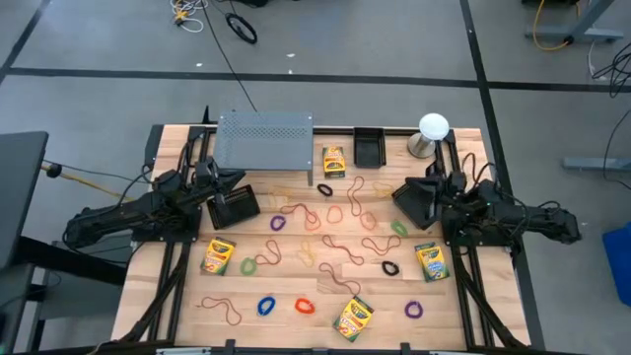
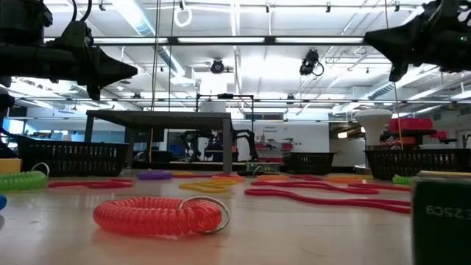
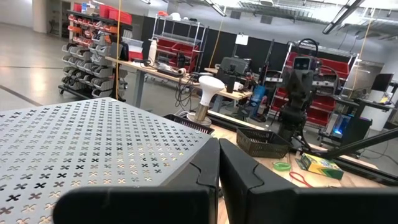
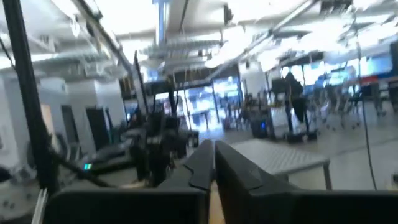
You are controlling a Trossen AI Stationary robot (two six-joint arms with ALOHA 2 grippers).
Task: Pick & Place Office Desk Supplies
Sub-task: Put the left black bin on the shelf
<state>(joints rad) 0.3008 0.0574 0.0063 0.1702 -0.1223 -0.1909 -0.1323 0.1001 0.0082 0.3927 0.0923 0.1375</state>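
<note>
A: Where are the two tools?

B: Both are raised above the table (image 1: 177, 296), each near its own edge. The left tool (image 1: 244, 184) sits beside the grey perforated metal stand (image 1: 264, 141); its fingers (image 3: 205, 163) are pressed together with nothing between them. The right tool (image 1: 399, 193) is over on the other side, near the white ball on a metal base (image 1: 431, 132), and its fingers (image 4: 202, 163) are together too, empty.

A: And the supplies?

B: Rubber bands (image 1: 340, 247) lie scattered across the middle of the wooden top, tan and red loops mostly, with a blue one (image 1: 265, 306), a red coil (image 2: 158, 215) and a purple one (image 1: 413, 310) toward the front edge. A green one (image 1: 398, 228) lies near the right tool.

A: The crayon boxes?

B: Four show. One crayon box (image 1: 333, 161) lies at the back between the stand and a small black tray (image 1: 369, 148). Another (image 1: 218, 255) is at the left, one (image 1: 430, 262) at the right, and one (image 1: 353, 317) near the front middle, tilted.
</note>
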